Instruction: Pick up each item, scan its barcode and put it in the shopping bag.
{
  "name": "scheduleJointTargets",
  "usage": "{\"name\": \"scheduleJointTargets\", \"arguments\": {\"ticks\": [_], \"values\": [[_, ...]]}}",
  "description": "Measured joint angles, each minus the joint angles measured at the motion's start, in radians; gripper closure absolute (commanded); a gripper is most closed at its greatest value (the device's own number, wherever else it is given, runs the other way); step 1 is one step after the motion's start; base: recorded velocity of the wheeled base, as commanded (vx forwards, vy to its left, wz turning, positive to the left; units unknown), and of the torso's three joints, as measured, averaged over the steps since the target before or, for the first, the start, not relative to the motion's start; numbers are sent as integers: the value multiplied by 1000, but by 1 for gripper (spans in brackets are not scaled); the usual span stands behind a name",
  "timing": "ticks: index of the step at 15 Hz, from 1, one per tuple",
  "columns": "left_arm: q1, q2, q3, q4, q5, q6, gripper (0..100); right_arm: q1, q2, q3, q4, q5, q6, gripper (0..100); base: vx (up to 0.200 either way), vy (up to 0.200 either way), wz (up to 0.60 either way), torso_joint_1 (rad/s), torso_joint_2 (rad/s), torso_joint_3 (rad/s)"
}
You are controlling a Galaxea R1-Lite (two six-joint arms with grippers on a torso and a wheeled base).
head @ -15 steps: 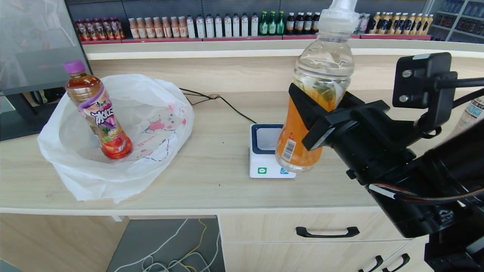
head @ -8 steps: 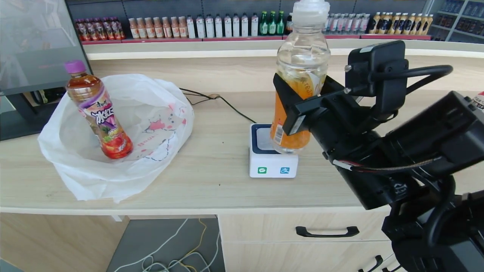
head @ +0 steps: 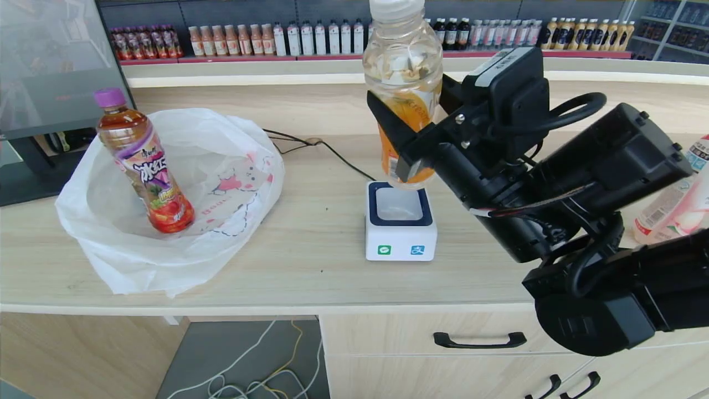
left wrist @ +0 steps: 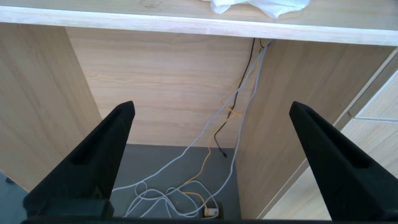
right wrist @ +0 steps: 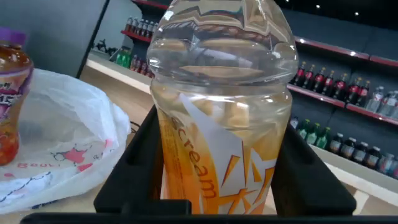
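Observation:
My right gripper (head: 412, 136) is shut on a clear bottle with an orange label (head: 403, 83), held upright just above the far edge of the white barcode scanner (head: 400, 221). The wrist view shows the same orange-label bottle (right wrist: 224, 130) squeezed between both black fingers (right wrist: 134, 168). A tea bottle with a purple cap (head: 143, 160) stands tilted inside the white shopping bag (head: 221, 183) on the counter's left; it shows again as the tea bottle (right wrist: 11, 93) in the bag (right wrist: 68, 143). My left gripper (left wrist: 211, 155) hangs open below the counter, over floor cables.
A pale pink-and-white bottle (head: 673, 208) lies at the counter's right edge. A monitor (head: 55, 61) stands behind the bag. A black cable (head: 316, 149) runs across the counter to the scanner. Shelves of drinks line the back wall. Drawers sit under the counter.
My right arm has carried the orange-label bottle leftward and away from me, from beside the scanner's right edge to over its far side. The bag and tea bottle have not moved.

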Motion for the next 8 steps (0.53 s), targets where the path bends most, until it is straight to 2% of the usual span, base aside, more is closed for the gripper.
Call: {"name": "scheduleJointTargets", "arguments": {"ticks": [3, 8], "values": [[1, 0, 0, 0, 0, 0, 0, -38, 4, 32, 1, 162, -99, 100, 0, 0, 0, 0, 0, 0], [0, 0, 0, 0, 0, -1, 0, -87, 2, 68, -4, 333, -265, 100, 0, 0, 0, 0, 0, 0]]}}
